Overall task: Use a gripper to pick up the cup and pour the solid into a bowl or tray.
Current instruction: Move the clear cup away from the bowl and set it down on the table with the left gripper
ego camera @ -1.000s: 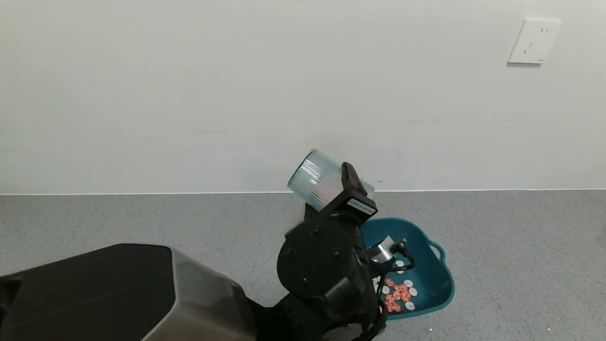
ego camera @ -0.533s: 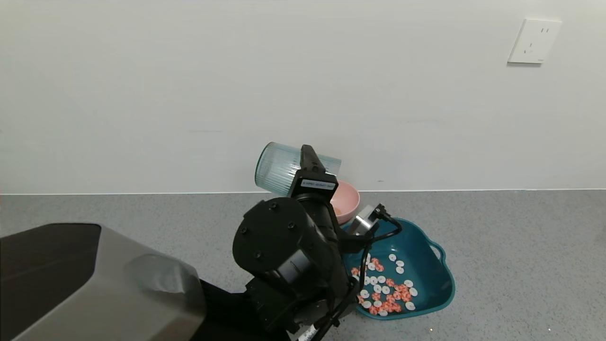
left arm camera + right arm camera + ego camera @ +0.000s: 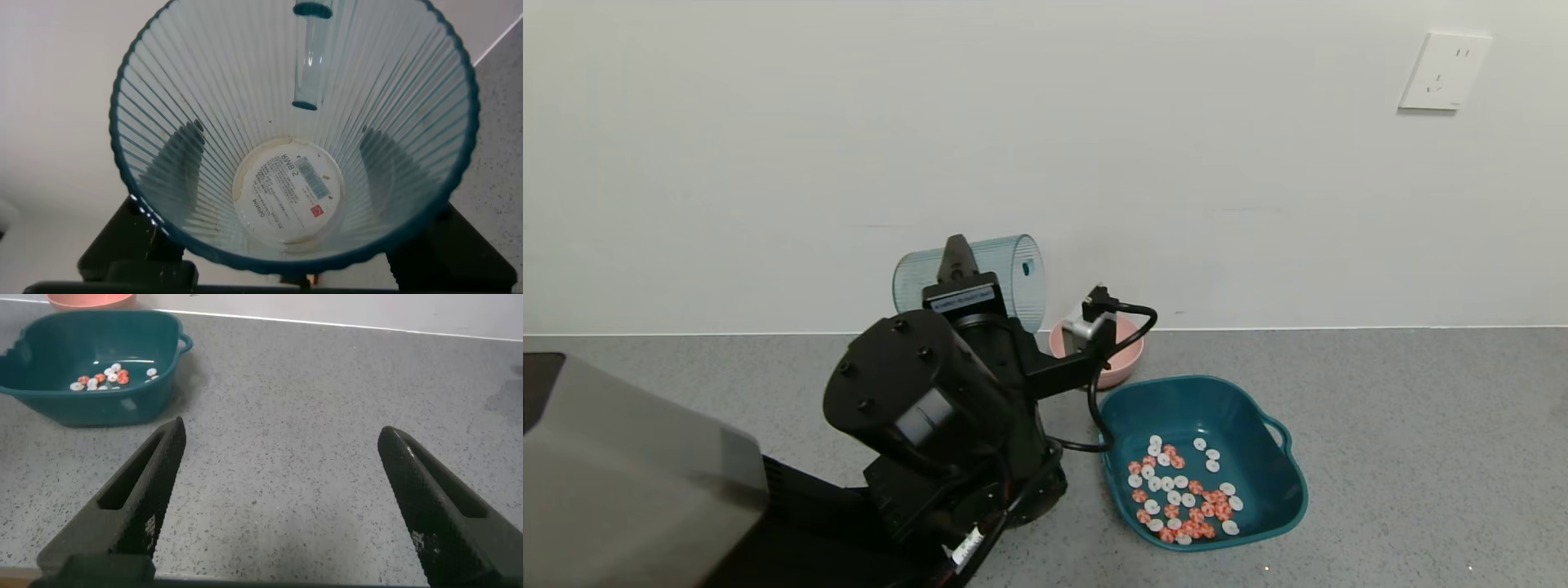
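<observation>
Since the earlier frames, the left gripper (image 3: 956,261) has swung the cup (image 3: 970,282) away from the tray (image 3: 1278,482), to the far left of it. The cup lies on its side, clamped between the fingers (image 3: 176,159); the wrist view shows its interior empty. The solid (image 3: 1180,494) rests inside the tray on the surface (image 3: 1421,457). A pink bowl (image 3: 1123,359) sits just behind the tray. The right gripper (image 3: 282,498) hangs spread wide over bare surface, well apart from the tray.
</observation>
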`<state>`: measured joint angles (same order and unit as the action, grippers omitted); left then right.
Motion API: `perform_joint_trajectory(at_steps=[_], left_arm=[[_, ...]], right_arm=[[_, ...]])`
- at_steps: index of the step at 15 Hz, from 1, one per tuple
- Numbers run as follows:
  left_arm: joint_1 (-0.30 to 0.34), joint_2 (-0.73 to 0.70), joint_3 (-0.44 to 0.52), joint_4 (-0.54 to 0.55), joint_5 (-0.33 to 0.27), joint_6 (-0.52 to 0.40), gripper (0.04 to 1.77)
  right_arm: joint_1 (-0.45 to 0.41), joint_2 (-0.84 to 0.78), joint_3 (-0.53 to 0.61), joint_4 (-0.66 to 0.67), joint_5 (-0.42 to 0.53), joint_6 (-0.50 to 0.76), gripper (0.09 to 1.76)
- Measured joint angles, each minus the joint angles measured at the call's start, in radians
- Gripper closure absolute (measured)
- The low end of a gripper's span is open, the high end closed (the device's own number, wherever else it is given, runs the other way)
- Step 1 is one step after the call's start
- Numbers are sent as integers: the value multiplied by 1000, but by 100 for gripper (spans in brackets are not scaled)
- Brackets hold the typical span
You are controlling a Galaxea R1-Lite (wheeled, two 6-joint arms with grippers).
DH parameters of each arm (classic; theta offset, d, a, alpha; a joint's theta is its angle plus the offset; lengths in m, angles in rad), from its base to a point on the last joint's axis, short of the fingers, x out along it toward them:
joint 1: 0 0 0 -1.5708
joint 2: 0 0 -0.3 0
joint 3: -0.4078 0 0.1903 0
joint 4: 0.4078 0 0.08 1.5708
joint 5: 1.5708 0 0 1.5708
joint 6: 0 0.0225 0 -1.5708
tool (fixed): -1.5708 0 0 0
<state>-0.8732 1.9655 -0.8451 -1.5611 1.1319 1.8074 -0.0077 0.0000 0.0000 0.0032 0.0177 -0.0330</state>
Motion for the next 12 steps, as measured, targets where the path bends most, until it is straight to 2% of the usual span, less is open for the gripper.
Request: perform_joint_trajectory(at_steps=[4, 8, 12], left_arm=[[59, -60, 60, 0, -1, -177, 49], [96, -105, 81, 0, -2, -330, 49], [121, -121, 125, 0, -1, -565, 49]], right_arm=[[0, 0, 0, 0, 0, 0, 14], [0, 0, 0, 0, 0, 0, 14], [0, 0, 0, 0, -1, 0, 14]])
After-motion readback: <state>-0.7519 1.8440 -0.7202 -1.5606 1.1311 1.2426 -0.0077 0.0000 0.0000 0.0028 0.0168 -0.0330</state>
